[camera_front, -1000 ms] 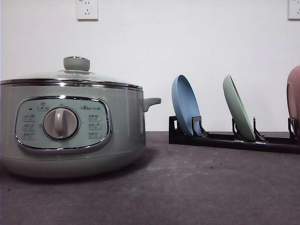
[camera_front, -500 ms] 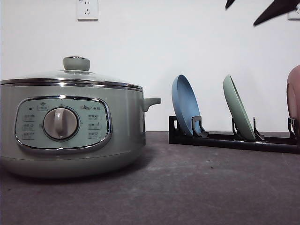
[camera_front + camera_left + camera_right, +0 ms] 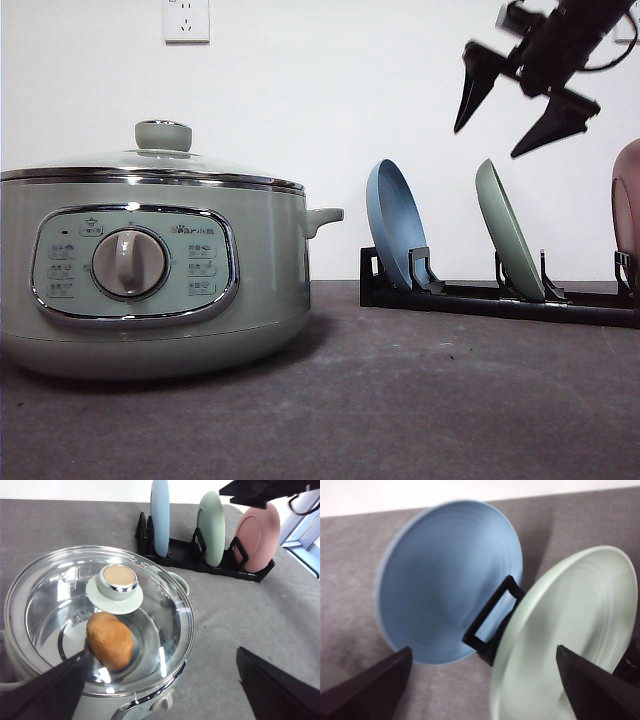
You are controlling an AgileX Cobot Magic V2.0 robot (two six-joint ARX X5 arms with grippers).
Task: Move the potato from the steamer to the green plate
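The pale green steamer (image 3: 150,280) stands at the left of the table with its glass lid (image 3: 119,584) on. Through the lid I see the orange-brown potato (image 3: 110,640) lying inside. My left gripper (image 3: 164,652) hovers open above the steamer, with nothing between its fingers. The green plate (image 3: 508,235) stands on edge in the black rack (image 3: 500,300), between the blue and pink plates. My right gripper (image 3: 488,142) hangs open in the air above the green plate (image 3: 570,635), empty and apart from it.
A blue plate (image 3: 392,225) and a pink plate (image 3: 628,200) stand in the same rack on either side of the green one. The steamer's side handle (image 3: 325,217) points toward the rack. Dark tabletop lies open in front of the rack.
My right gripper has come down into the front view from the upper right, toward the plates. Steamer, lid and plates have not moved.
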